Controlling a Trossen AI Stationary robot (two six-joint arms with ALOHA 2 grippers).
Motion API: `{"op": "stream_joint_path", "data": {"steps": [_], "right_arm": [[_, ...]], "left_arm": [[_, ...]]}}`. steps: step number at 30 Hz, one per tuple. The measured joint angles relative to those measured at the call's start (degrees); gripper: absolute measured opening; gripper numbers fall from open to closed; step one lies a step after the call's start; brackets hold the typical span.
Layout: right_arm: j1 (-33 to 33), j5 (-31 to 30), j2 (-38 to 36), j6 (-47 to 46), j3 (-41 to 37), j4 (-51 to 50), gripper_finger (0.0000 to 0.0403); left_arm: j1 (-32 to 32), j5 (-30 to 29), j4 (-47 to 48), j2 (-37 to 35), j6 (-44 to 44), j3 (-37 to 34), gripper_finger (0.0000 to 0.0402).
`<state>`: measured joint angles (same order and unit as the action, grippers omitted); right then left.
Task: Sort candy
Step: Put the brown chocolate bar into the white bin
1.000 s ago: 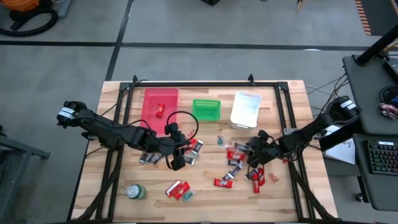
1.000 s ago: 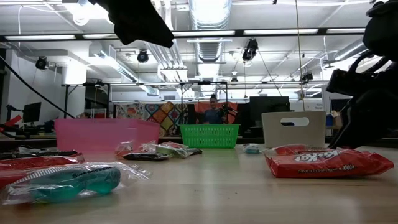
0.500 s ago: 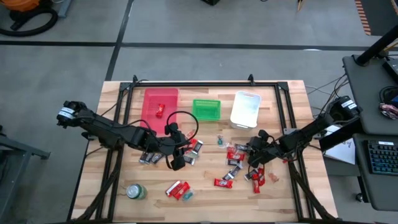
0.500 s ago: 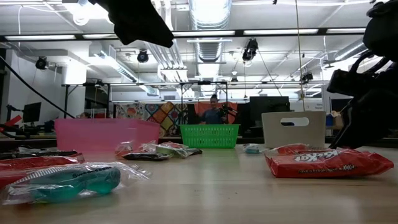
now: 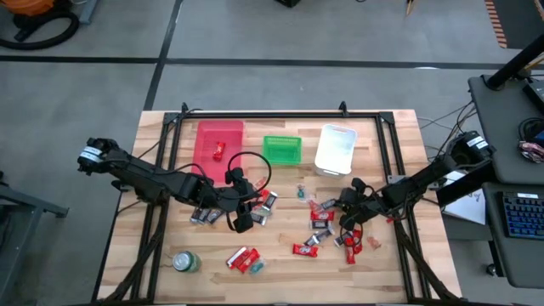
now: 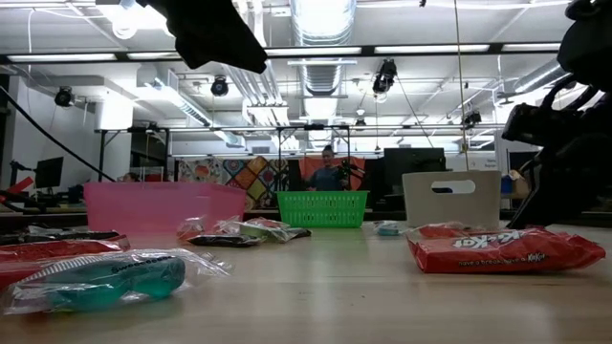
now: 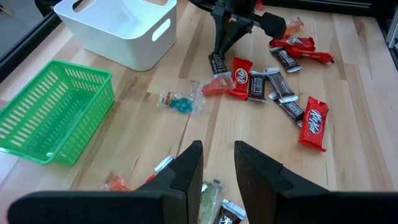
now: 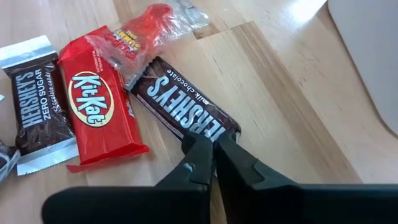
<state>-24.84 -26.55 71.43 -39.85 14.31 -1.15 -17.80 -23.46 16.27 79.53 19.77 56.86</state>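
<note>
Since a second ago the right gripper (image 8: 213,146) has snapped its fingers together, and now it's pinching the end of a dark Hershey's milk chocolate bar (image 8: 186,106) that lies flat on the wooden table (image 5: 391,268); the arm itself has barely shifted. Using the white bin (image 5: 335,148) as the landmark: that gripper sits just in front of it, a bit toward the right edge of the table, in the middle of the biggest scatter of candy (image 5: 327,225). Right beside the grabbed bar the right wrist view shows three more pieces: one red KitKat (image 8: 96,106), one Hershey's zero sugar bar (image 8: 34,109) and one clear-wrapped red sweet (image 8: 146,25) resting on the bar's far end. The left gripper (image 7: 217,163) hovers well to the left of the white bin, in front of the green basket (image 5: 282,149), fingers slightly apart with nothing between them. Three containers stand in a row at the back: one pink bin (image 5: 220,144) farthest from the white bin, with one red candy inside, then the green basket, then the white bin. One green can (image 5: 186,261) stands at the front left, well apart from the bin. A small cluster of about three sweets lies near the can; exact count of the rest is hard to tell.
</note>
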Motion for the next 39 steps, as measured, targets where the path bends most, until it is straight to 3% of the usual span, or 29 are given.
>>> {"op": "stream_joint_path", "data": {"steps": [21, 26, 32, 39], "right_arm": [[-0.02, -3.57, -18.92, 3.91, -0.07, -0.28, 0.0008], [0.0, -2.61, -20.16, 1.41, 0.09, -0.53, 0.0008], [0.0, 3.07, -20.38, -2.49, 2.15, -1.08, 0.0009], [0.0, 3.35, -20.36, -10.52, 7.89, -11.91, 0.0009]], "left_arm": [[-0.01, 0.0, -0.62, 0.01, 0.0, 0.0, 0.0076], [0.0, -0.04, -7.94, 1.77, -3.32, 0.0, 0.0076], [0.5, 0.05, -23.05, 7.93, -12.72, 0.17, 0.0076], [3.75, 0.95, -28.8, 17.27, -15.63, 4.35, 0.0076]]}}
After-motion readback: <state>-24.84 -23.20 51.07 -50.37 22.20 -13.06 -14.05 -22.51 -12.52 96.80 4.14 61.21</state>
